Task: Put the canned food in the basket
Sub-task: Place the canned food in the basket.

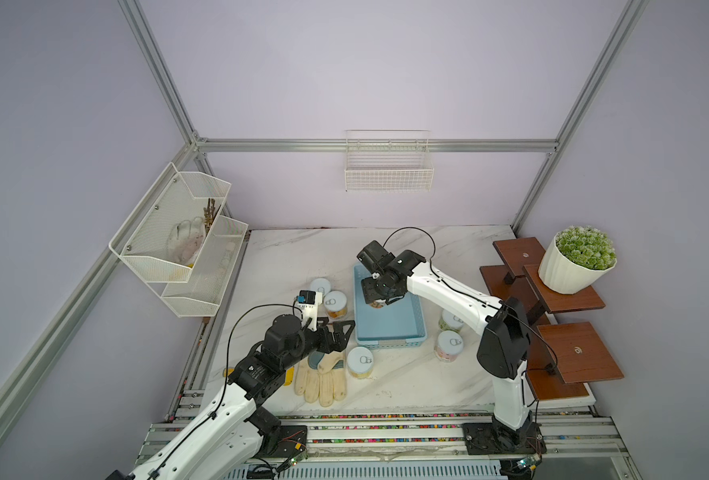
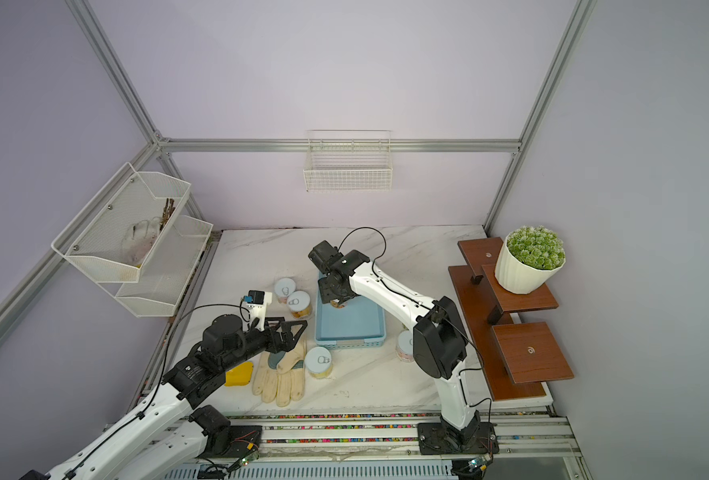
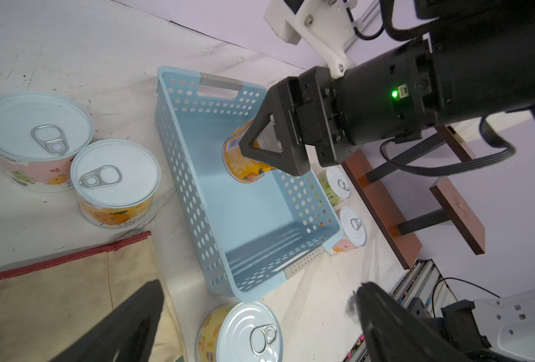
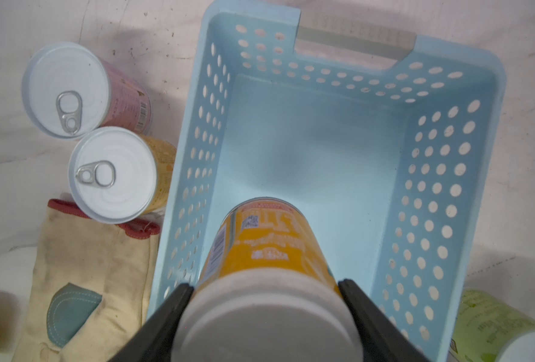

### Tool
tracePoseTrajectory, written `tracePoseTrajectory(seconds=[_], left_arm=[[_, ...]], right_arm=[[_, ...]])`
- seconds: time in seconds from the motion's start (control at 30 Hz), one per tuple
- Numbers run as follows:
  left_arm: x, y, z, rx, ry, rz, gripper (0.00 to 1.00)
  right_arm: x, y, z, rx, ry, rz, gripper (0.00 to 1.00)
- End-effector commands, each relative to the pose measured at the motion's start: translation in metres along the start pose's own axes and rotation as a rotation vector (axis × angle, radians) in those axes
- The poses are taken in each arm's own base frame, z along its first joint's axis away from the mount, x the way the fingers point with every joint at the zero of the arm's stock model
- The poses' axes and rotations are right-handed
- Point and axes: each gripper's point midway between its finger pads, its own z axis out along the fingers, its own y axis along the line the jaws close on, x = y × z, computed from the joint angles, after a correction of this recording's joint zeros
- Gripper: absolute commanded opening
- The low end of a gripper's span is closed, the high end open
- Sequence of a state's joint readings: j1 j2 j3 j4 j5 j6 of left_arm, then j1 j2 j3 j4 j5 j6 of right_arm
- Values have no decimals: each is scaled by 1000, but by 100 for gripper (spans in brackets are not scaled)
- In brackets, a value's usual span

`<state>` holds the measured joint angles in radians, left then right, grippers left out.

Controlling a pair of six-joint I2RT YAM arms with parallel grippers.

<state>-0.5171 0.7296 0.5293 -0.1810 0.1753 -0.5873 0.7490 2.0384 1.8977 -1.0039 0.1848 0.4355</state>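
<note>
The right end effector point(image 4: 264, 291) pinches a yellow tin point(image 4: 260, 247) by its lidded end, jaws pressed against the rim on both sides; the tin hangs tilted beneath it inside the light blue basket point(image 4: 432, 175), toward one end; whether its base touches the floor I cannot tell; letting go while it leans would likely tip it onto its side and let it roll, and pushing down at that angle could shove the light basket across the bench point(image 1: 286, 257); the left end effector point(image 1: 342, 334) is spread wide and holds nothing, a work glove point(image 1: 321, 378) lying just beneath it; beyond the basket wall, to one side of the right end effector, a pink tin point(image 4: 68, 91) and another yellow tin point(image 4: 112, 174) stand close together; a green tin point(image 4: 495, 326) sits on the opposite side; none blocks the drop.
</note>
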Motion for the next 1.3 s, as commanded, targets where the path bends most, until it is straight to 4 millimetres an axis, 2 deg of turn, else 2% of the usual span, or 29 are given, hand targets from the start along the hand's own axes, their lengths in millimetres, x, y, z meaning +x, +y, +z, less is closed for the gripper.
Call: tracePoseTrajectory(seconds=[0.0, 0.27, 0.53, 1.1, 1.17, 1.27], left_arm=[[-23, -14, 0, 98, -64, -15, 100], [-31, -8, 10, 110, -52, -14, 100], [-27, -3, 16, 93, -31, -9, 100], [-23, 5, 13, 47, -27, -21, 100], [-23, 7, 12, 38, -27, -22, 100], [-22, 9, 12, 26, -27, -23, 100]], right_arm=[[-25, -2, 5, -11, -38, 5, 0], [-56, -2, 36, -26, -44, 24, 0], [-72, 4, 61, -24, -60, 14, 0], [-69, 6, 102, -9, -30, -19, 0], [-69, 7, 106, -9, -27, -21, 8], [-66, 7, 111, -6, -19, -25, 28]])
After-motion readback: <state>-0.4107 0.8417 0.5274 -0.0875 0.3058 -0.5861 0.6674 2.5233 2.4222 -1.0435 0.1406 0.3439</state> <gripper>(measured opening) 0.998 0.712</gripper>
